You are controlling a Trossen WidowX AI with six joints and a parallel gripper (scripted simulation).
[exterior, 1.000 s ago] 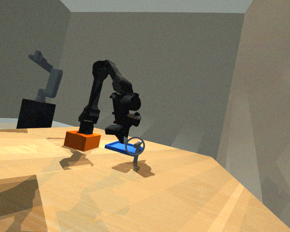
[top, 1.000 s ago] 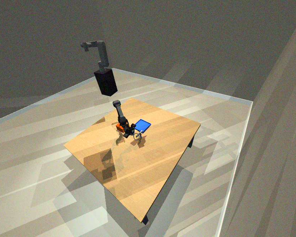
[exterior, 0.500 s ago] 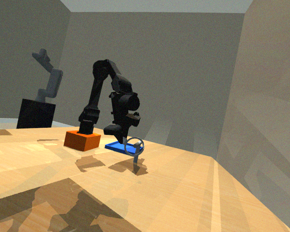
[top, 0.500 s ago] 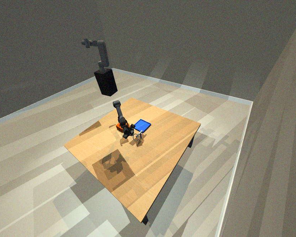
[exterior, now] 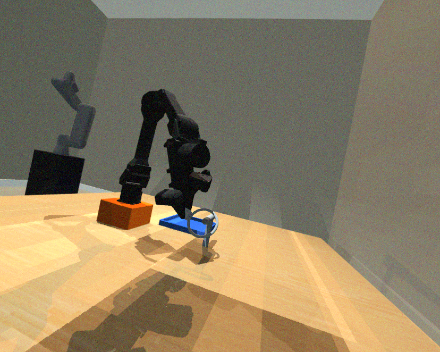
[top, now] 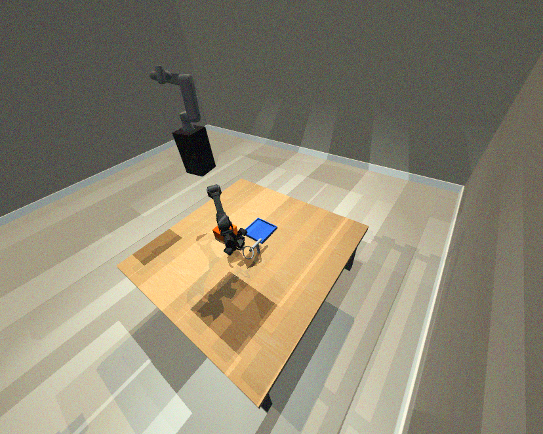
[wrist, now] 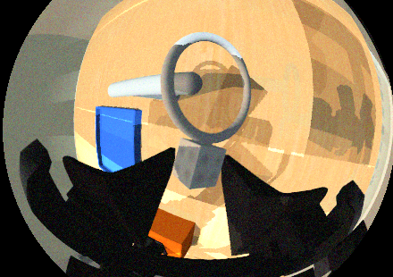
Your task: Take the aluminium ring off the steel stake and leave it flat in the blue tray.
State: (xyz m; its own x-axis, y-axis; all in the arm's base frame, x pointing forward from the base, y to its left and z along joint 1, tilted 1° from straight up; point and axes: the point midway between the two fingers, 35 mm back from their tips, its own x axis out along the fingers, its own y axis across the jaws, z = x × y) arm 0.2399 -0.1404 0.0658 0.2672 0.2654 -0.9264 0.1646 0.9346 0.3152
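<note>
Clenched on the tab (wrist: 200,165), the jaws (top: 239,248) (exterior: 186,212) hold the ring (top: 243,252) (exterior: 188,227) (wrist: 246,94) upright above the table (top: 304,261) (exterior: 273,273) (wrist: 268,27), just clear of the cross-bar's end, presumably so it can be laid in the blue tray (top: 261,229) (exterior: 176,224) (wrist: 117,138).

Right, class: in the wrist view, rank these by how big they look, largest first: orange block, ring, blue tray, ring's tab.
1. Ring
2. Blue tray
Orange block and tab: too alike to rank, the block being partly hidden.
</note>
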